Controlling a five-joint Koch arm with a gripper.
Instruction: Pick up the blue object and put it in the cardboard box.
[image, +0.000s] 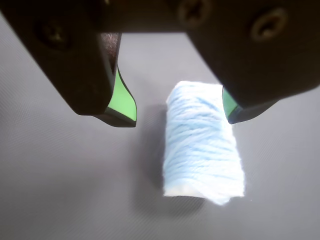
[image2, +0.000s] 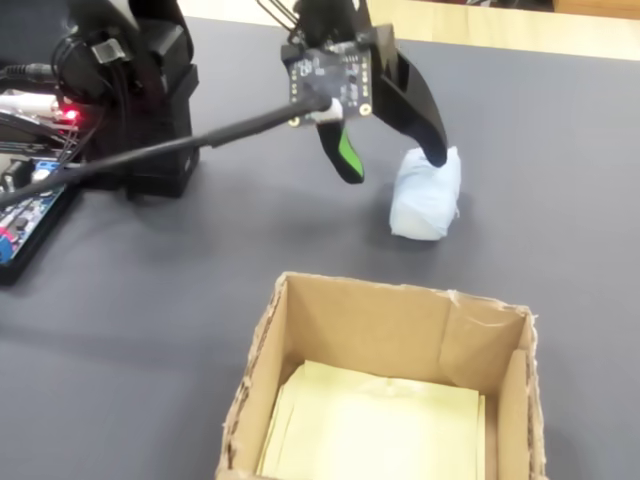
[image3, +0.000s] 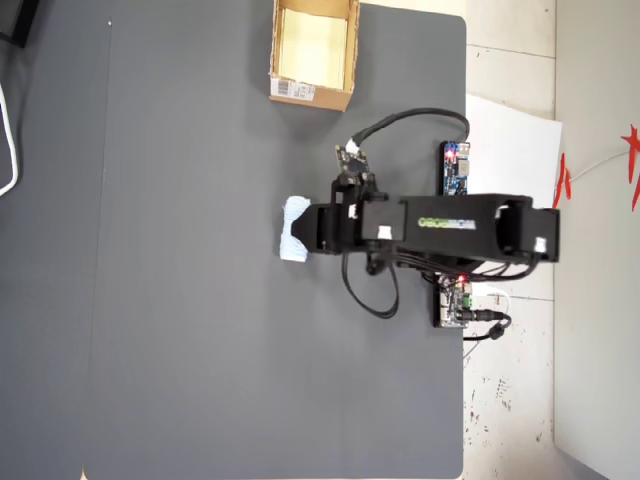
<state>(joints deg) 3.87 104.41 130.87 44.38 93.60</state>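
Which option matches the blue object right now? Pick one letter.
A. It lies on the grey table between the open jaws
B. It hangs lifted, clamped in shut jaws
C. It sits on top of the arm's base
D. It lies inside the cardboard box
A: the blue object rests on the grey table with the gripper open around it, while the cardboard box holds no blue object.

The gripper (image: 180, 117) has its jaws spread around the blue object (image: 202, 145), with open space at the left jaw. The dark mat (image3: 190, 330) between object and cardboard box (image3: 313, 55) is bare. The box top is open. Circuit boards (image3: 456, 168) and cables (image3: 400, 125) lie near the arm base.
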